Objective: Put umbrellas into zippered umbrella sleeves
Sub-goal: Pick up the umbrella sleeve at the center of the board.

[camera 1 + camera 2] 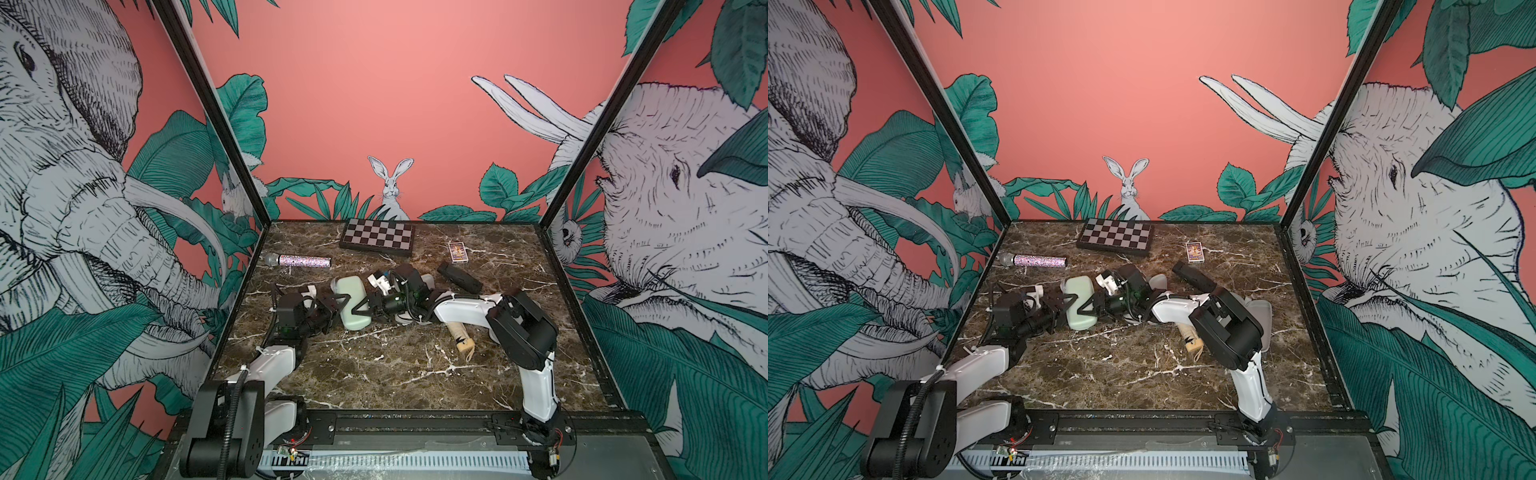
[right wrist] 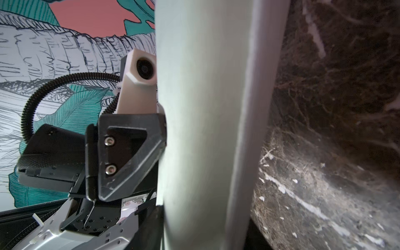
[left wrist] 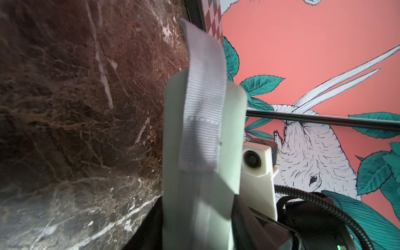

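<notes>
Top views both show the closed mint green clamshell umbrella sleeve [image 1: 351, 286] held up above the counter. The left gripper [image 1: 340, 302] and right gripper [image 1: 360, 309] meet over its near half from opposite sides. Fingers of each reach onto the shell, but I cannot tell whether both pairs clamp it. The shell looks light, semi-stiff and smooth, likely to skid on the polished brown marble counter [image 1: 395, 374]. Pinching across its narrow width, or by the grey ribbed ribbon loop [image 3: 201, 121] at one end, seems surest. The grey zipper edge [image 2: 249, 108] offers a ridge to catch. Open room lies toward the near edge. The black folded umbrella [image 1: 459, 277] and cream strapped umbrella [image 1: 457, 334] lie close by the right arm.
</notes>
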`<state>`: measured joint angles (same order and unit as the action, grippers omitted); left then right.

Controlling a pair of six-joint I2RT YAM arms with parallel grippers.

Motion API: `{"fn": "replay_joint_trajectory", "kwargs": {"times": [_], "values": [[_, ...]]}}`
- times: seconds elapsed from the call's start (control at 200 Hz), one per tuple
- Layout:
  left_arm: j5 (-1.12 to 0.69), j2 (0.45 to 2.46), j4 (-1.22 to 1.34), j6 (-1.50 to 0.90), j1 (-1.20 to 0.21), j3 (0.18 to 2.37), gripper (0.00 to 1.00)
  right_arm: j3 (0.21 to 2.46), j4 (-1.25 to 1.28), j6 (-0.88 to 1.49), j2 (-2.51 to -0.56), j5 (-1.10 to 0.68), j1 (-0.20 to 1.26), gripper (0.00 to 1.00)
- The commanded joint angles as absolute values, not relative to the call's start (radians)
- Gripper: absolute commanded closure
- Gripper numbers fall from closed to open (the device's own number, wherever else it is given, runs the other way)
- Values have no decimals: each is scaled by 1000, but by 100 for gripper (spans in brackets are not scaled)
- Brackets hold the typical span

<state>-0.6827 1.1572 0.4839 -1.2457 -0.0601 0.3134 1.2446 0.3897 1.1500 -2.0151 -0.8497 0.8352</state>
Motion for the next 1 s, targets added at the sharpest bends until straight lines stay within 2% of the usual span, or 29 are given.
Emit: {"fn": "replay_joint_trajectory", "kwargs": {"times": [0.0, 0.15, 0.335, 0.485, 0.74, 0.865, 0.99], "values": [[-752, 1110, 495, -1226, -55, 371, 41, 1256, 552, 1204, -2016, -952, 846, 58], [-796, 1104, 443, -1174, -19, 398, 37, 1271, 555, 1212, -2009, -1037, 847, 61], [-831, 1139, 501, -1201, -14, 405, 41, 1298, 428, 1134, -1999, -1061, 847, 61], [-833, 1157, 488, -1176, -13, 402, 40, 1306, 482, 1181, -2021, -1083, 845, 60], [-842, 1260, 637, -1243, -23, 406, 45, 1352, 520, 1208, -2044, -1140, 847, 60], [-843, 1273, 571, -1198, -23, 431, 31, 1351, 543, 1225, -2052, -1155, 846, 62], [-842, 1281, 511, -1145, -21, 444, 29, 1336, 549, 1226, -2046, -1157, 847, 62]]}}
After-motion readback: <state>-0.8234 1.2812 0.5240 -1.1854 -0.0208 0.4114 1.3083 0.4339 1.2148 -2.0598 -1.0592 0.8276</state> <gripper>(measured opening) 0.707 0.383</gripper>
